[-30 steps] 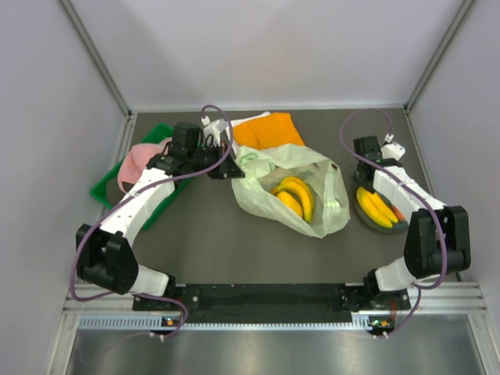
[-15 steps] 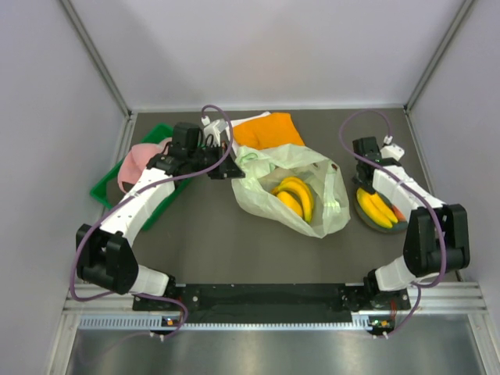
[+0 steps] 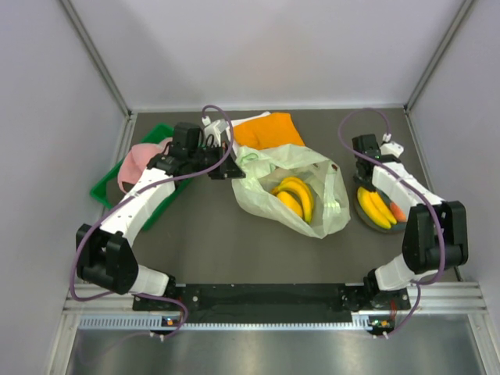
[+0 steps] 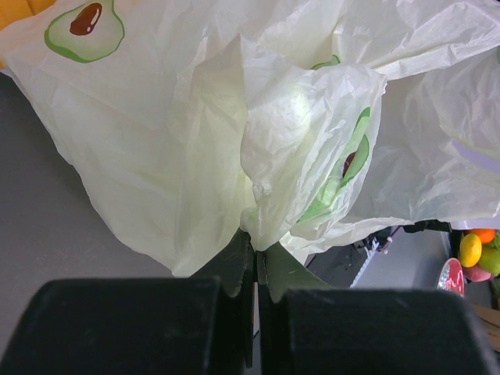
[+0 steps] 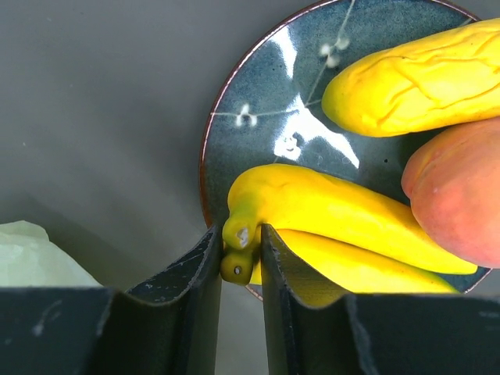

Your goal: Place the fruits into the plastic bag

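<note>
The pale green avocado-print plastic bag (image 3: 301, 183) lies mid-table with one yellow banana bunch (image 3: 293, 195) inside it. My left gripper (image 3: 233, 166) is shut on the bag's left edge; in the left wrist view the bag (image 4: 234, 133) bunches up from my closed fingertips (image 4: 256, 258). A second banana bunch (image 3: 376, 208) lies on the blue-grey plate (image 3: 367, 220) at the right. My right gripper (image 3: 364, 173) is shut on that bunch's stem end (image 5: 238, 250), with the bananas (image 5: 336, 226) resting on the plate (image 5: 266, 101).
A peach-orange fruit (image 5: 457, 195) and a textured yellow fruit (image 5: 422, 78) share the plate. An orange cloth (image 3: 269, 129) lies behind the bag. A green tray (image 3: 117, 183) with a pink object (image 3: 141, 160) is at the left. Cage walls surround the table.
My right gripper has shifted slightly toward the back at the plate's rear edge, at the banana stem. The left arm and the bag have not moved.
</note>
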Robot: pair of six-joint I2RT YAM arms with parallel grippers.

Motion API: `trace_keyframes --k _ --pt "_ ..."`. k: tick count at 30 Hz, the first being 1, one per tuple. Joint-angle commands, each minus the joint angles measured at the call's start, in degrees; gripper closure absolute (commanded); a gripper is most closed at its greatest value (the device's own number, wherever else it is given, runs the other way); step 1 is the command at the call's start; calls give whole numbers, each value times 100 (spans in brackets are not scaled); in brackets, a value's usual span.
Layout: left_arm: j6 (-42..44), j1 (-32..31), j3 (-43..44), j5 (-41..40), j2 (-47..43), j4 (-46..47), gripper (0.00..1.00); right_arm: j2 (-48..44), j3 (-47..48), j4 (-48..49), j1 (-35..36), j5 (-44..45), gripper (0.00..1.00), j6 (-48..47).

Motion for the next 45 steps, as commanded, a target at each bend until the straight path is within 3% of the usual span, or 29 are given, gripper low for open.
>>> trace_keyframes --k 1,7,12,34,45 --pt "86 -11 24 -33 -154 114 100 -38 296 -138 -39 -29 83 -64" --pt "86 -20 24 -33 -189 105 100 -56 296 -226 -39 -126 89 -99" --pt "86 -11 24 -33 -206 96 100 -74 314 -296 -39 -336 100 -134" --pt "86 -11 24 -16 -268 96 100 -1137 410 -850 -39 -855 100 -231" --pt "156 -20 23 -182 -303 35 100 -2077 77 -543 -30 -1575 100 -231"
